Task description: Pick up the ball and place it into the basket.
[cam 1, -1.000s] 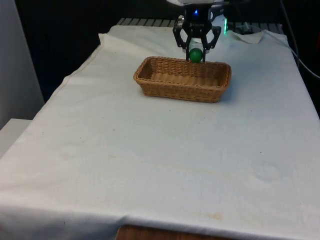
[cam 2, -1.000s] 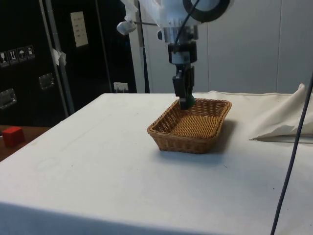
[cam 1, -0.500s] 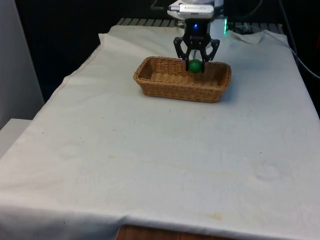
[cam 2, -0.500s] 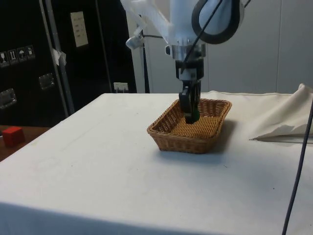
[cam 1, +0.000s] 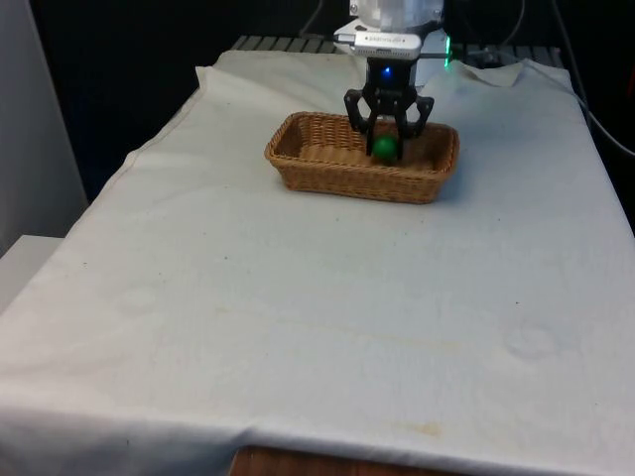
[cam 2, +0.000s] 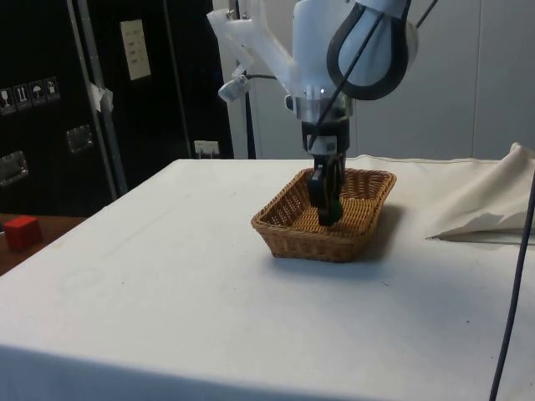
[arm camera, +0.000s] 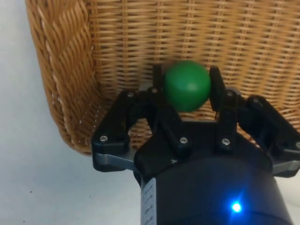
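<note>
Ball lowered into basket
The hand [cam 1: 385,136] has dropped inside the basket [cam 1: 327,169], pinching the green ball [cam 1: 384,148]; release comes next.

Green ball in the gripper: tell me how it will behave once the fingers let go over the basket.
The green ball is round and smooth, so it will probably roll a little once the gripper releases it. The basket has raised woven walls all round, which should stop it. It sits low inside the basket, so the drop looks short and a bounce out seems unlikely.
</note>
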Robot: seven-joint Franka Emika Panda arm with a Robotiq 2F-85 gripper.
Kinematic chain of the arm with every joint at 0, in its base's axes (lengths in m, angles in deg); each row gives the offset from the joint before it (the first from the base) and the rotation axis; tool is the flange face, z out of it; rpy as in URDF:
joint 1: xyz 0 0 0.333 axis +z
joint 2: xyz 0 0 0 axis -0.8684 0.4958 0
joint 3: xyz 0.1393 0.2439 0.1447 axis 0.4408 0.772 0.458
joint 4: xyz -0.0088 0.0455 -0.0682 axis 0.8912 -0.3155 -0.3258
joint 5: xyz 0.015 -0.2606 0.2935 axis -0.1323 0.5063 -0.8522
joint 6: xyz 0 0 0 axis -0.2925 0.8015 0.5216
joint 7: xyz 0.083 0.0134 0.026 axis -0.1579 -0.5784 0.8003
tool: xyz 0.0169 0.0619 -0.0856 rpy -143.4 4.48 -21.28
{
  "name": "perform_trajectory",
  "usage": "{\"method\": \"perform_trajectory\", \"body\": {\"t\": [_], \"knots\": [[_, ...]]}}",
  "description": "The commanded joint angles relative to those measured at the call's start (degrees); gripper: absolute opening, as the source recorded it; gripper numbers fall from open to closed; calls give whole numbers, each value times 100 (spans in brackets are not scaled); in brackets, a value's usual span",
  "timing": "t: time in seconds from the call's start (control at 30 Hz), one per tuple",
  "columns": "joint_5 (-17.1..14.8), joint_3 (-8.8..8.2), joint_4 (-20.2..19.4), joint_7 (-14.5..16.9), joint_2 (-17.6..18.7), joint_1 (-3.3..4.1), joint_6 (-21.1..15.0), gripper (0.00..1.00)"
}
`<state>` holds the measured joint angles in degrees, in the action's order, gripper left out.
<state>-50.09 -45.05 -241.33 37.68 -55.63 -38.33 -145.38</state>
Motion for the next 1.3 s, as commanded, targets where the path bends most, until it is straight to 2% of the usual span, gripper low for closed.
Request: {"method": "perform_trajectory", "body": {"t": [0.0,0.17,0.3,0.67,0.7,0.87,1.07,1.1,1.13,1.27], "knots": [[-132,63,-29,52,-23,-11,-74,1],[0,11,6,-11,57,-6,-57,1],[-34,29,0,6,52,-6,-63,3],[-17,17,11,-6,63,-6,-57,97],[-17,17,11,-6,69,-6,-57,100],[-17,17,11,-6,69,-6,-52,100],[172,-80,-46,34,-269,0,132,100],[11,-11,-34,86,-155,-6,29,100],[195,-86,-52,46,-321,-6,166,100],[264,-97,-57,92,-544,-29,344,100]]}}
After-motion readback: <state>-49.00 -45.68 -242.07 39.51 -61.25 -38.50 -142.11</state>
